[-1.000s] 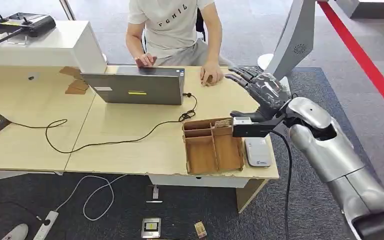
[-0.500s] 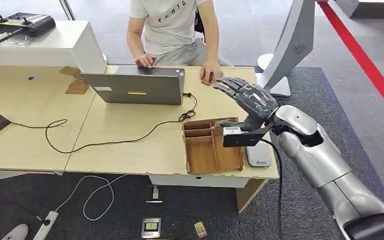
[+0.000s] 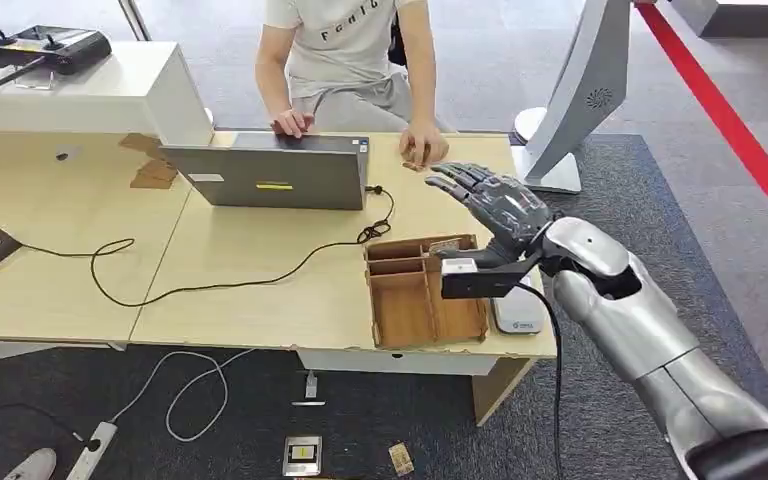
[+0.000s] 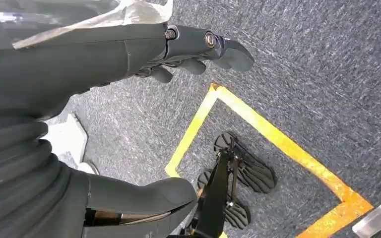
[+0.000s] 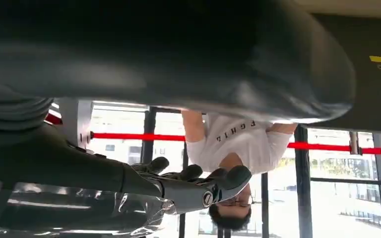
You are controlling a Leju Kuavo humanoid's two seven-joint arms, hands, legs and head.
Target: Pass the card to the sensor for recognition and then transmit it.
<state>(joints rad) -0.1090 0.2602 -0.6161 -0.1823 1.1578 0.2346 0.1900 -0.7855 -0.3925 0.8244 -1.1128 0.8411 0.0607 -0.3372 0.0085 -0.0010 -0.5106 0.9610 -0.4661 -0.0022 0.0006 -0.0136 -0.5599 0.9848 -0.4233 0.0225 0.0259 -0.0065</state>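
Right robot hand (image 3: 495,205) spread, holding nothing, above brown wooden compartment tray (image 3: 426,293) on surface. Thin card (image 3: 445,246) inside: likely light, stiff, slippery; best pinched by upper edge.

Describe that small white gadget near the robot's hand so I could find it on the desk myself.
Start at the wooden desk and go to its near right corner, by the robot's right hand. Beside the brown divided wooden tray, on the side away from the laptop, lies the white device, partly hidden by the wrist. It is flat, white and round-cornered.
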